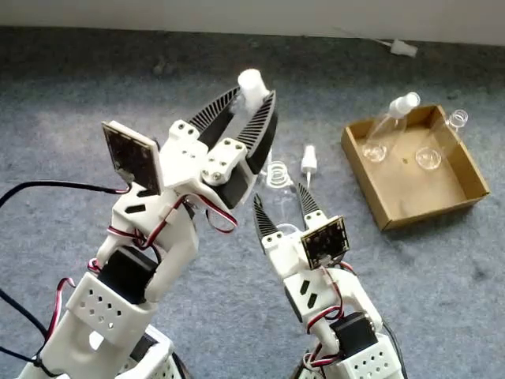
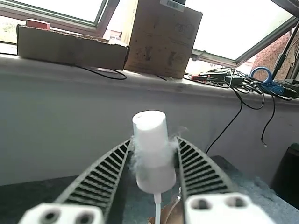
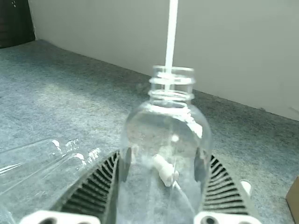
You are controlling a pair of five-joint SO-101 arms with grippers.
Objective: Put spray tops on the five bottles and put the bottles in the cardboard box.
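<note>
The left gripper (image 1: 254, 101) pinches one spray top (image 2: 150, 154), its tube entering one bottle (image 3: 163, 135) clamped upright in the right gripper (image 1: 279, 197). Two loose bottles (image 3: 42, 158) lie just beside it, and two boxed bottles (image 1: 388, 126) are in the cardboard box (image 1: 364, 180).

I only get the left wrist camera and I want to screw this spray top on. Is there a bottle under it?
Observer: Yes. The right tool grips a clear bottle, upright, below your spray top.
Operator: Is the straw bit inside it?
Observer: The dip tube comes straight down and its end sits in the bottle's open neck.
Operator: How many are in the box?
Observer: The cardboard box holds two: a topped bottle and a second bottle.
</note>
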